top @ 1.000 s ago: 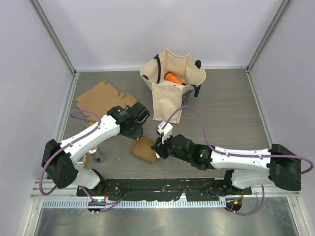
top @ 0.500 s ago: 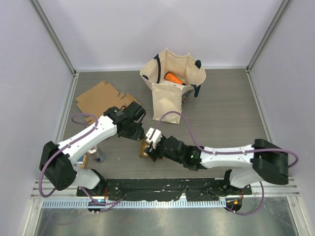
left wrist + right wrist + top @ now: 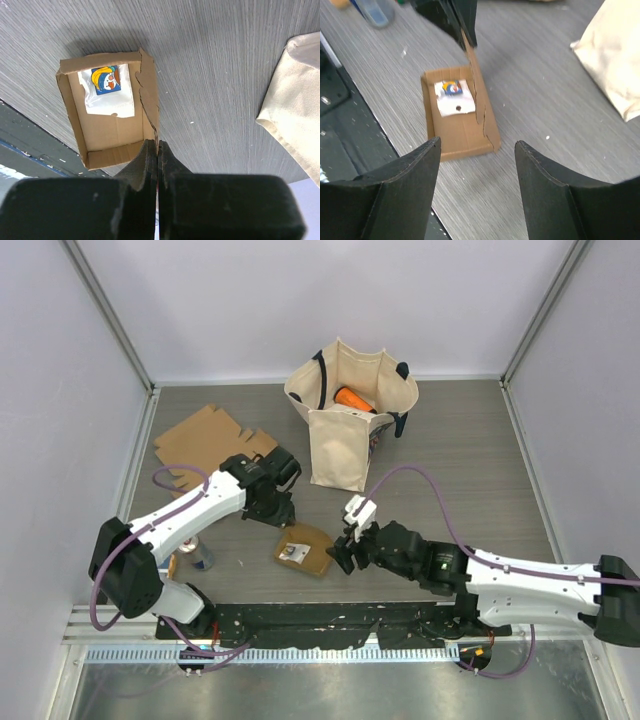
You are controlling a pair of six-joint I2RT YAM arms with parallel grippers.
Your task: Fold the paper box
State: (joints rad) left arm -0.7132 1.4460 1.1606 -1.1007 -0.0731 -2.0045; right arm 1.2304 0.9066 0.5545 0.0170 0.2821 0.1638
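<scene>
Cardboard sheets (image 3: 205, 440) lie flat at the far left of the table (image 3: 470, 470), and a drink can (image 3: 197, 555) sits near the left arm's base. Right of these, the left gripper (image 3: 157, 146) has its jaws pressed together on the top edge of the raised side flap of the paper box (image 3: 303, 548). The box rests open side up on the near middle of the table, with a white label (image 3: 107, 90) bearing a blue and yellow picture inside it. Just right of the box, the right gripper (image 3: 477, 145) hovers with jaws spread wide, holding nothing. Beyond it, at the far middle, stands a cream tote bag (image 3: 350, 430) with an orange object (image 3: 352, 398) inside.
</scene>
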